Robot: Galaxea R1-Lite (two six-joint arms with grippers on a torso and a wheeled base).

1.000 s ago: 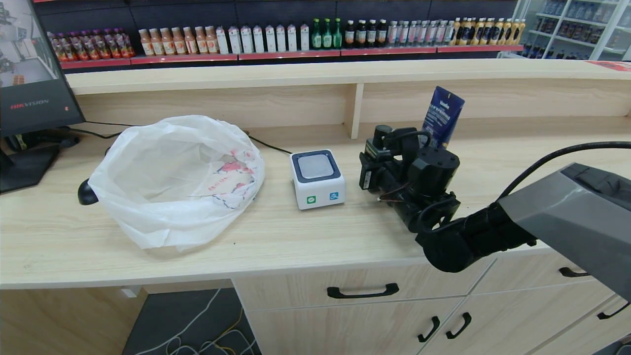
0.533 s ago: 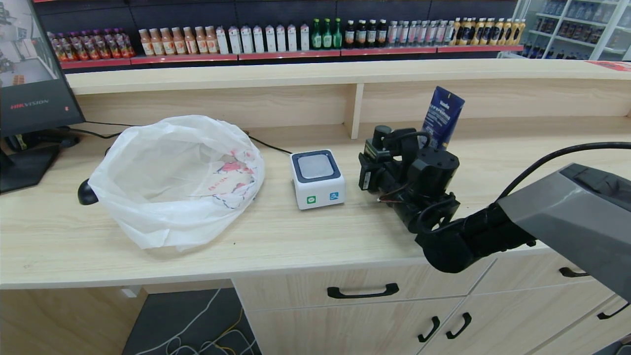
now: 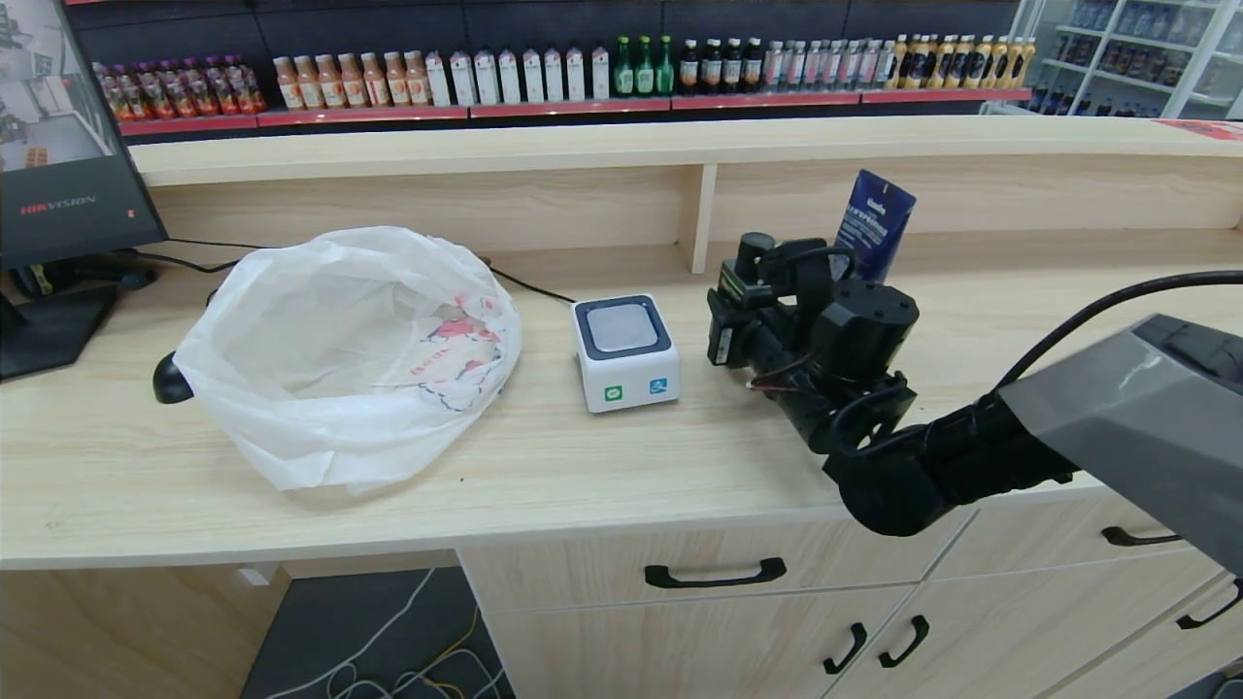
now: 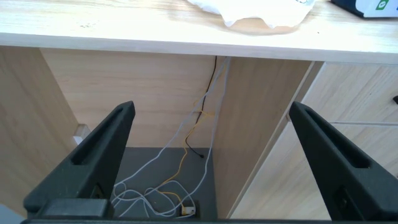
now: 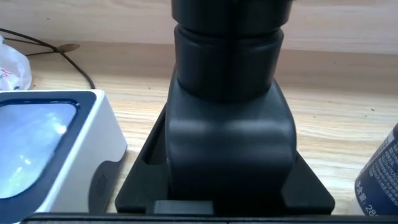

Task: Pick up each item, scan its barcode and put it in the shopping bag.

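As tube stands, R gripper near.

light wood counter with drawers (black handles), bottle shelves behind.

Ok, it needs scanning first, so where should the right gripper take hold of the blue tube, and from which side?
Probably the middle of the blue tube, from the front: it stands roughly upright, flat sealed end up, with the counter's back wall close behind, so the near side looks freest.
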